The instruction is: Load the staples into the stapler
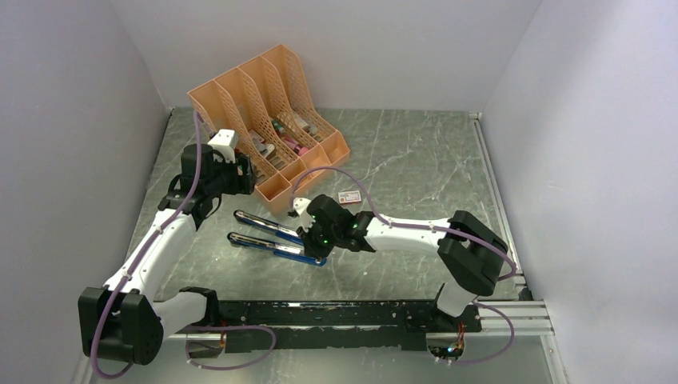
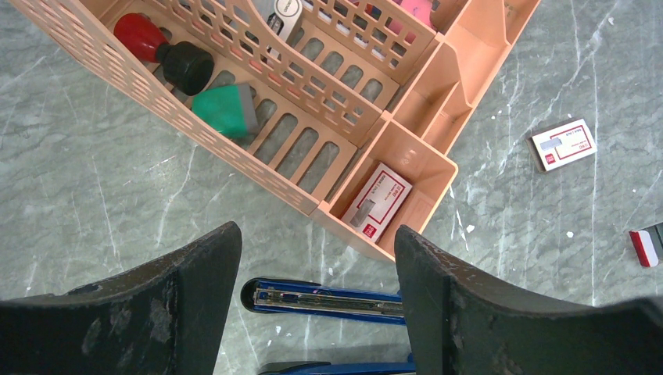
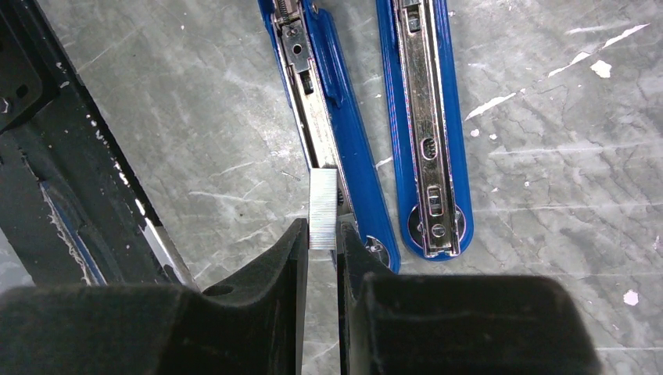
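Observation:
Two blue staplers lie on the table, side by side (image 3: 426, 133). My right gripper (image 3: 321, 234) is shut on the staples (image 3: 323, 207), a small silvery ribbed block that sticks out past the fingertips and overlaps the near end of the left stapler's metal channel (image 3: 309, 101). In the top view the right gripper (image 1: 310, 234) hangs over the staplers' right ends. My left gripper (image 2: 317, 262) stands open with nothing between its fingers, above the table beside the orange organiser, with a stapler's tip (image 2: 328, 298) below it.
An orange desk organiser (image 1: 268, 120) with stamps and small items stands at the back left; a white-and-red box (image 2: 378, 200) lies in its front compartment. Another white-and-red box (image 1: 349, 196) lies on the table. A black rail (image 1: 320, 312) runs along the near edge.

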{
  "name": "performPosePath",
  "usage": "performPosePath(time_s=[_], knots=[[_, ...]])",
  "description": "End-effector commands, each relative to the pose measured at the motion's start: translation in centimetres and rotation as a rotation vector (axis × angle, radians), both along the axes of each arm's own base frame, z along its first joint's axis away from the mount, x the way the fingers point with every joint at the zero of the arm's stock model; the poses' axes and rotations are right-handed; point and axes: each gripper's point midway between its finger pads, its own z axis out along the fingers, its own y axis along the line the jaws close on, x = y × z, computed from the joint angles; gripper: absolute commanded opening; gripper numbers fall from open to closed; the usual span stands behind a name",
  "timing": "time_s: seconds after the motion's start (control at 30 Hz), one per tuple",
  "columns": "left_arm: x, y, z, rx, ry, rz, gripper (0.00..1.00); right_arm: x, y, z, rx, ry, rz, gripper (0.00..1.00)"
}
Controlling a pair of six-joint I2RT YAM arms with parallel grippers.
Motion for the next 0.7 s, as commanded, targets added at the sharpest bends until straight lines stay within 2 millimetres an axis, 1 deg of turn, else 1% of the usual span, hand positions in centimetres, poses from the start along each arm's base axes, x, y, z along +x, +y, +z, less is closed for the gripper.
performPosePath(time_s=[0.0, 0.27, 0.4, 0.47, 0.67], knots=[[0.03, 0.0, 0.84, -0.007, -0.03, -0.008, 0.76, 0.55, 0.34, 0.11, -0.016, -0.027, -0.004, 0.0], [0.05, 0.01, 0.86, -0.007, -0.031, -0.007, 0.76, 1.13, 0.47, 0.38, -0.031, -0.054, -0.002, 0.0], [0.06, 0.0, 0.94, -0.007, -0.033, -0.008, 0.76, 1.07, 0.27, 0.01, -0.05, -0.059, -0.001, 0.0], [0.05, 0.01, 0.93, -0.007, -0.033, -0.007, 0.76, 1.4, 0.87, 0.63, -0.043, -0.074, 0.002, 0.0], [0.0, 0.0, 0.89, -0.007, -0.032, -0.009, 0.76, 1.35, 0.85, 0.58, -0.063, -0.089, 0.008, 0.0]])
